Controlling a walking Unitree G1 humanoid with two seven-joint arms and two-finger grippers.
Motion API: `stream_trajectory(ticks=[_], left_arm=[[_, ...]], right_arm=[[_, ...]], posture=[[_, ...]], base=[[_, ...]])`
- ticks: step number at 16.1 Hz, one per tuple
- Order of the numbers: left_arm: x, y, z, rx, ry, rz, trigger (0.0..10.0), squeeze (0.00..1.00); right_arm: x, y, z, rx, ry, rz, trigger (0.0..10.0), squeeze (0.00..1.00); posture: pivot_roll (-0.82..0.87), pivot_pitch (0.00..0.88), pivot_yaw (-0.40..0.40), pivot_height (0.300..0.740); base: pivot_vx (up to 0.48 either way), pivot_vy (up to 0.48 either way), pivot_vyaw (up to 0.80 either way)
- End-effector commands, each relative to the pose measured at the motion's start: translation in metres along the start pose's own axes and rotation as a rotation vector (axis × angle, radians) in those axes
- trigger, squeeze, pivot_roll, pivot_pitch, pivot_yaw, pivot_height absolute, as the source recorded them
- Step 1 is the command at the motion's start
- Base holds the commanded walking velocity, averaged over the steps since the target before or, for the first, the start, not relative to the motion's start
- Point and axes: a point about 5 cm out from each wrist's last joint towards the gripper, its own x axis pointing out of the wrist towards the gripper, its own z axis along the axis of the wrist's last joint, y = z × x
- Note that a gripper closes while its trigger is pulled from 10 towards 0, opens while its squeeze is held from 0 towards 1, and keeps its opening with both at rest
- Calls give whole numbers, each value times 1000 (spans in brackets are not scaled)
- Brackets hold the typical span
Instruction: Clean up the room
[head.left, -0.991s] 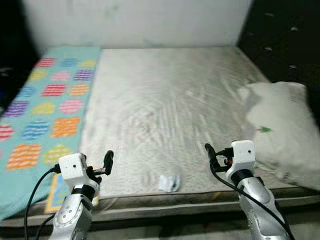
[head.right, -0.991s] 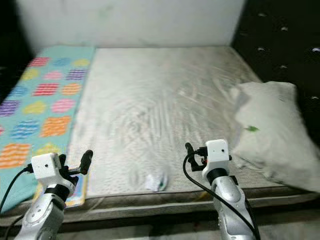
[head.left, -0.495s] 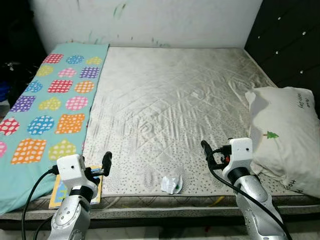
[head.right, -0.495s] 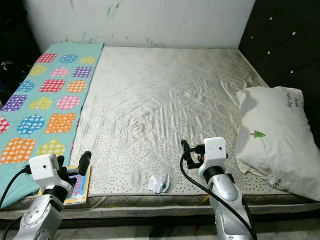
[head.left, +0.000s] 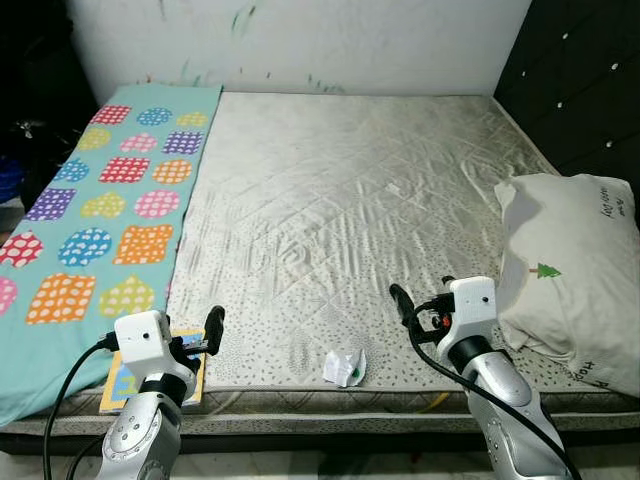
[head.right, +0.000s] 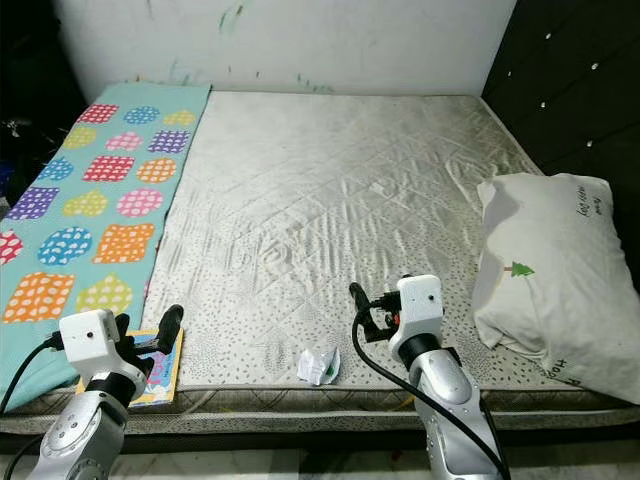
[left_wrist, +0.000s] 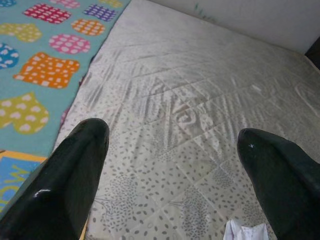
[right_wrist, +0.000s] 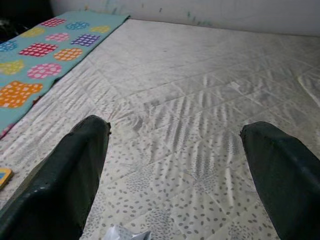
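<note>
A crumpled white wrapper (head.left: 343, 367) lies on the grey quilted mattress (head.left: 350, 200) near its front edge, between my two arms. A colourful thin book (head.right: 160, 366) lies at the front left corner, partly hidden by my left arm. My left gripper (head.left: 208, 330) is open and empty, hovering over the book's right edge. My right gripper (head.left: 415, 308) is also open and empty, a little right of and behind the wrapper. In the wrist views the wrapper (left_wrist: 245, 232) (right_wrist: 125, 234) shows just below the spread fingers.
A teal blanket (head.left: 90, 210) with bright patches covers the bed's left strip. A white pillow (head.left: 575, 290) lies at the right edge beside a dark padded headboard (head.left: 590, 90). A white wall (head.left: 300, 40) backs the bed.
The picture has gone from blurred to sharp as the camera settled. My right gripper has shifted slightly left, nearer the wrapper. The left gripper has kept its place.
</note>
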Motion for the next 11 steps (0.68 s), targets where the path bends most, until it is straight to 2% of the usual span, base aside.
stream_trajectory(ticks=[1, 8, 11], left_arm=[[0, -2, 4, 0, -9, -6, 10000, 0], [0, -2, 4, 0, -5, -3, 10000, 0], [1, -2, 3, 4, -5, -4, 10000, 0]], right_arm=[[-1, 0, 1, 5, 5, 5, 10000, 0], [0, 0, 2, 10, 9, 10, 10000, 0], [0, 0, 1, 15, 9, 4, 10000, 0]], posture=[[-125, 77, -8, 681], [-124, 83, -9, 611], [-119, 74, -15, 607]], base=[[0, 0, 0], [0, 0, 0], [0, 0, 0]])
